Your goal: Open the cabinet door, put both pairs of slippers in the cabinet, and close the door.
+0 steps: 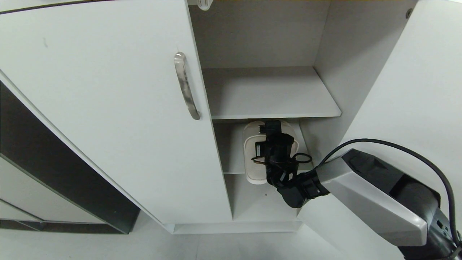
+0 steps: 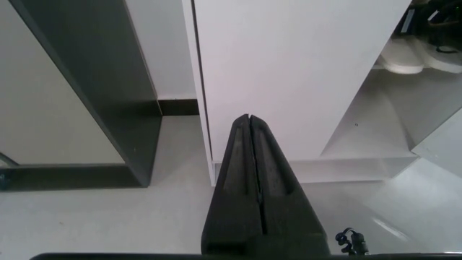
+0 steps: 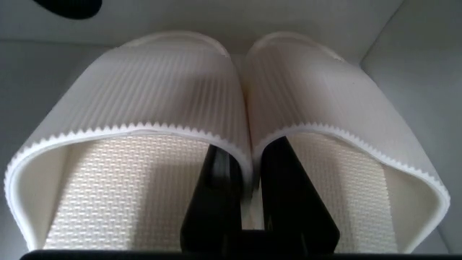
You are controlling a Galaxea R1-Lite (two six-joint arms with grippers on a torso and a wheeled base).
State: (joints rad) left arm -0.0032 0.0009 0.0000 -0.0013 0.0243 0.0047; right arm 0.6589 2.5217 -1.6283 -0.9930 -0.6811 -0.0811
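A pair of white ribbed slippers (image 1: 252, 159) (image 3: 173, 87) lies side by side on the cabinet's middle shelf (image 1: 234, 159), heels sticking out past its front edge. My right gripper (image 1: 272, 128) (image 3: 245, 162) reaches in from the right. One finger sits in each slipper, and it is shut on their two inner walls. The slippers (image 2: 401, 58) also show past the closed door in the left wrist view. My left gripper (image 2: 249, 119) is shut and holds nothing. It points nearly level toward the closed left door (image 2: 289, 65).
The cabinet's right door (image 1: 415, 90) stands open on the right. The left door (image 1: 108, 108) with its metal handle (image 1: 186, 86) is closed. The upper shelf (image 1: 267, 94) and bottom compartment (image 1: 260, 202) are bare. A dark grey panel (image 1: 54, 159) stands to the left.
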